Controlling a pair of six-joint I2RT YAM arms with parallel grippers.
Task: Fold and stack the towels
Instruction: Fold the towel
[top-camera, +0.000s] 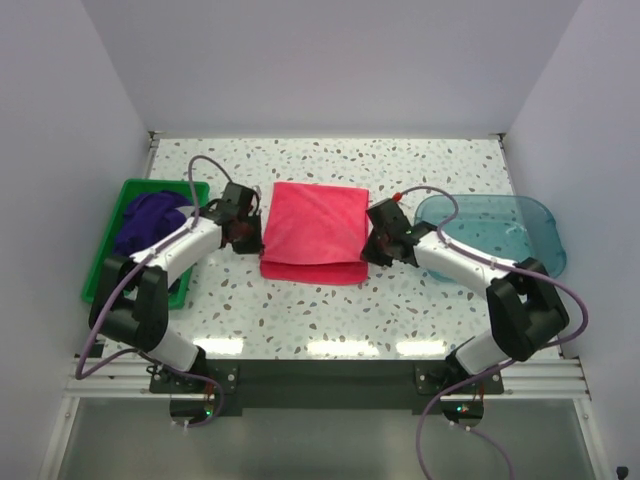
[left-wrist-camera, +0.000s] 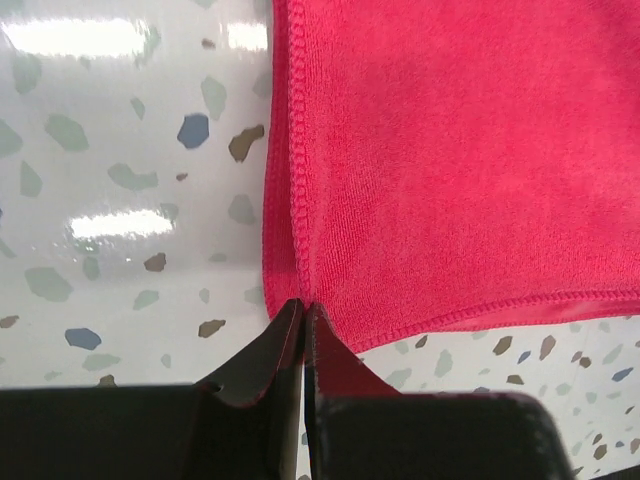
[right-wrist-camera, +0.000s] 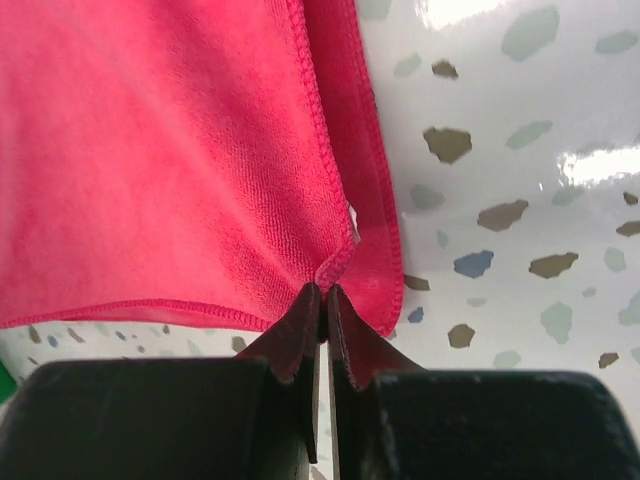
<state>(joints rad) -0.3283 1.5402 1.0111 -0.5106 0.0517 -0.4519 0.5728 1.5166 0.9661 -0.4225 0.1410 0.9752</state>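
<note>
A hot pink towel (top-camera: 312, 232) lies folded in the middle of the table. My left gripper (top-camera: 248, 231) is shut on the towel's left edge; in the left wrist view the jaws (left-wrist-camera: 303, 303) pinch the stitched hem of the pink towel (left-wrist-camera: 450, 160). My right gripper (top-camera: 375, 246) is shut on the towel's right edge; in the right wrist view the jaws (right-wrist-camera: 324, 290) pinch a puckered corner of the pink towel (right-wrist-camera: 160, 160). Dark purple towels (top-camera: 152, 222) lie bunched in the green bin (top-camera: 108, 250) at the left. A grey-white towel is in view.
A translucent teal tray (top-camera: 500, 232) stands at the right, behind my right arm. The speckled white table (top-camera: 330, 315) is walled on three sides. The green bin sits close to my left arm.
</note>
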